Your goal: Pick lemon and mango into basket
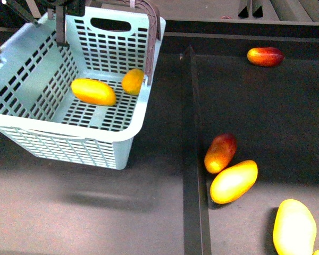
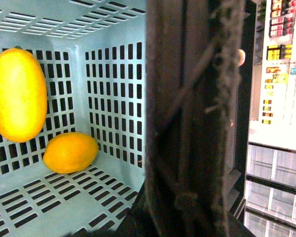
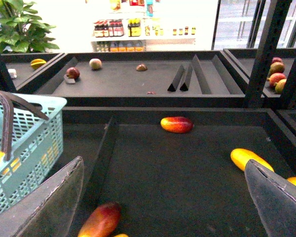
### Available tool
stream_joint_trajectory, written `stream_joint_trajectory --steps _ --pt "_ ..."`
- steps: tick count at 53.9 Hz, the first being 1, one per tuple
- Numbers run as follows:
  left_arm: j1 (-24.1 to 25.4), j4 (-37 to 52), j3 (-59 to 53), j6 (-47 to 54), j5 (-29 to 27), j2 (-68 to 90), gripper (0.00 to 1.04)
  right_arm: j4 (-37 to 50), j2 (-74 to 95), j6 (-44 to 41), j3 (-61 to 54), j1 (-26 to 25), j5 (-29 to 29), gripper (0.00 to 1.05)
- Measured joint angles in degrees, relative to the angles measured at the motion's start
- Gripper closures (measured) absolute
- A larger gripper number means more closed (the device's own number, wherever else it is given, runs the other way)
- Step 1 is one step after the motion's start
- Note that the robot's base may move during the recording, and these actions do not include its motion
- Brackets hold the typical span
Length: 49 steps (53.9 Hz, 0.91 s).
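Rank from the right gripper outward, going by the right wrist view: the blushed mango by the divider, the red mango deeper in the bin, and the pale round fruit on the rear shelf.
From the right gripper, whose fingers stand wide apart:
1. Blushed mango, just below the fingers, beside the divider.
2. Red mango, farther back, mid-bin.
3. Pale round fruit, far off on the rear shelf.

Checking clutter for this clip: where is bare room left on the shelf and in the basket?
Basket: bare floor ahead of the mango and lemon. Shelf: bare between the far red-blushed mango and the near fruit cluster, which is crowded.
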Motion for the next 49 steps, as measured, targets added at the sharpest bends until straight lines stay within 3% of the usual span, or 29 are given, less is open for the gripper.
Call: stream_joint_trajectory --steps 13,24,30,39,48,49 --pt "-1.16 2.56 -6.16 -1.79 0.74 -1.4 1.01 0.0 0.0 0.0 0.0 0.0 0.0 0.09" --pt "-1.79 4.31 -12.33 -3.21 -2.14 -6.23 0.63 0.0 0.02 0.0 0.0 0.0 0.0 0.09" --pt "-2.8 0.07 -18.14 -6.49 -6.56 -13.53 0.37 0.0 0.0 -0.02 0.0 0.0 0.0 0.09" --pt "-4.52 -10.84 -23.67 -7.8 -11.96 -23.58 0.06 0.0 0.0 0.0 0.0 0.0 0.0 0.09" --pt "-8.74 -14.25 -23.41 -7.39 -14.05 -30.32 0.07 0.0 0.0 0.0 0.0 0.0 0.0 0.09" --pt "-9.05 -12.02 -23.69 -3.89 -12.94 -30.91 0.09 0.0 0.0 -0.02 0.0 0.0 0.0 0.09"
